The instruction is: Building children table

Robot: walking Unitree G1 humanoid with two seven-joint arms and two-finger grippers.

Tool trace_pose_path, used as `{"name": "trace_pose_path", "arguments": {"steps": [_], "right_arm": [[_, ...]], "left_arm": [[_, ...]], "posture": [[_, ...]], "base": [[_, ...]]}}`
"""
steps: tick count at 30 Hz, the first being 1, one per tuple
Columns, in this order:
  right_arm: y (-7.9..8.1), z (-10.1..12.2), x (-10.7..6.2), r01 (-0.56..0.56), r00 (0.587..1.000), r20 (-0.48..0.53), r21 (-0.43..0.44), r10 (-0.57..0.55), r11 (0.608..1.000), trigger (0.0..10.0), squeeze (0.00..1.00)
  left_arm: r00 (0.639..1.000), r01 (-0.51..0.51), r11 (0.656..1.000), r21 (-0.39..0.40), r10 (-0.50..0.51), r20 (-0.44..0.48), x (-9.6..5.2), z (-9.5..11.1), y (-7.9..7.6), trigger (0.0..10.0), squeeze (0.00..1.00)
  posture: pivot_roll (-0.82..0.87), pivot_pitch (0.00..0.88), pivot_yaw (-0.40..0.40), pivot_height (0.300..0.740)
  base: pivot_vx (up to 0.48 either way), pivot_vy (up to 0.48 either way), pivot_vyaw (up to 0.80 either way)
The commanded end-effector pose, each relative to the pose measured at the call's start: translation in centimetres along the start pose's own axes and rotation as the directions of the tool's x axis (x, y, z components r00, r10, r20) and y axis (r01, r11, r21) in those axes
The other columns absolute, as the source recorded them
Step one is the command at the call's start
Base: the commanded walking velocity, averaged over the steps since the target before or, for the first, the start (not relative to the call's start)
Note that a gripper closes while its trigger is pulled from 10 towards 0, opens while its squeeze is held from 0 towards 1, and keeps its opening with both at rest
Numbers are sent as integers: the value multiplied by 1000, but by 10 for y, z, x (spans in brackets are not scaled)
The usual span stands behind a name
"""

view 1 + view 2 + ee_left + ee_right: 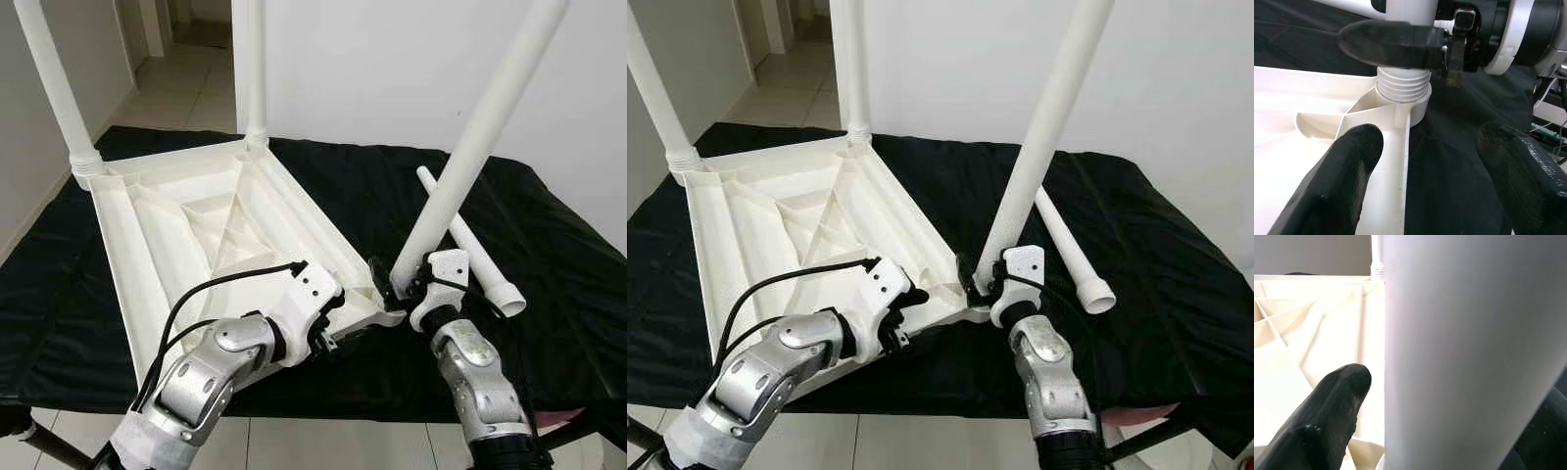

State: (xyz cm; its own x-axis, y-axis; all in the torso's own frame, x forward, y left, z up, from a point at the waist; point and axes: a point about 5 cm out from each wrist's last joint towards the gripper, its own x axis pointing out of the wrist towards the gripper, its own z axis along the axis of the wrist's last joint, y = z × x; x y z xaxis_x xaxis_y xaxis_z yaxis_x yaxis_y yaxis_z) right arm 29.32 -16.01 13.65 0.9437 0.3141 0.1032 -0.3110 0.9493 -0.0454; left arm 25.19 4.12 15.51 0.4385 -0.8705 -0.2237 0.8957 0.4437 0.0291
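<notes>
A bench draped in black cloth (549, 245) stands against a plain white wall, with a pale tiled floor running away through a doorway beyond its far left corner.

On the left half of the bench lies the upside-down white plastic children's tabletop (196, 235), its ribbed underside facing up and its long axis running from the far left corner toward the near edge at the middle. 2 white tube legs already stand upright in its far corners: the far-left leg (54, 83) and the far-middle leg (255, 69), both rising out of frame.

A 3rd white tube leg (480, 137) sits at the tabletop's near-right corner, its threaded end (1403, 85) entering the corner socket. It leans, top tilted toward the right and far side. The right tool (402, 284) is open around this leg just above the thread, 1 finger (1327, 416) on either side of the tube.

The left tool (1435, 181) is at the near edge of the tabletop just beside that same corner, its 2 fingers (1337, 176) spread wide apart and holding nothing; 1 lies over the white rim, the other over the black cloth.

A 4th loose white tube leg with a flared end (470, 245) lies flat on the cloth to the right of the tabletop, long axis running from far-middle toward the near right, flared end nearest the front edge. The right half of the bench beyond it is bare cloth.
</notes>
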Motion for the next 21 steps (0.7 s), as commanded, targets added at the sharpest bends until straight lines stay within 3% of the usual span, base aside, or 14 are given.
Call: {"name": "trace_pose_path", "arguments": {"steps": [1,4,10,11,13,14,21], "right_arm": [[0,-1,0,-9,1000,-1,2,9,1000,10000,0],[-6,-5,3,-164,986,-37,-50,163,985,10000,0],[-9,-11,6,-254,965,-84,-73,248,964,10000,0],[-8,-14,7,-282,956,-101,-67,275,957,2706,0],[-8,-14,7,-282,956,-101,-67,275,957,2706,0],[-6,-18,7,-311,945,-119,-57,303,949,0,0],[-4,-28,3,-356,925,-154,-33,347,934,0,0]], "left_arm": [[1000,-28,1000,13,28,4,0,1,0,10000,0],[999,-51,998,26,51,11,0,3,3,10000,0],[998,-61,998,34,61,15,1,4,5,10000,0],[998,-63,997,38,63,15,0,4,5,10000,0],[998,-63,997,38,63,15,0,4,5,10000,0],[998,-66,997,43,65,16,0,5,6,10000,0],[997,-70,996,48,69,17,-1,6,6,10000,0]], "posture": [[-41,0,-66,740],[-34,0,-68,740],[-34,0,-66,740],[-28,0,-68,740],[-28,0,-68,740],[-25,0,-68,740],[-22,0,-67,740]], "base": [[0,0,0],[0,0,0],[0,0,0],[0,0,0],[0,0,0],[0,0,0],[0,0,0]]}}
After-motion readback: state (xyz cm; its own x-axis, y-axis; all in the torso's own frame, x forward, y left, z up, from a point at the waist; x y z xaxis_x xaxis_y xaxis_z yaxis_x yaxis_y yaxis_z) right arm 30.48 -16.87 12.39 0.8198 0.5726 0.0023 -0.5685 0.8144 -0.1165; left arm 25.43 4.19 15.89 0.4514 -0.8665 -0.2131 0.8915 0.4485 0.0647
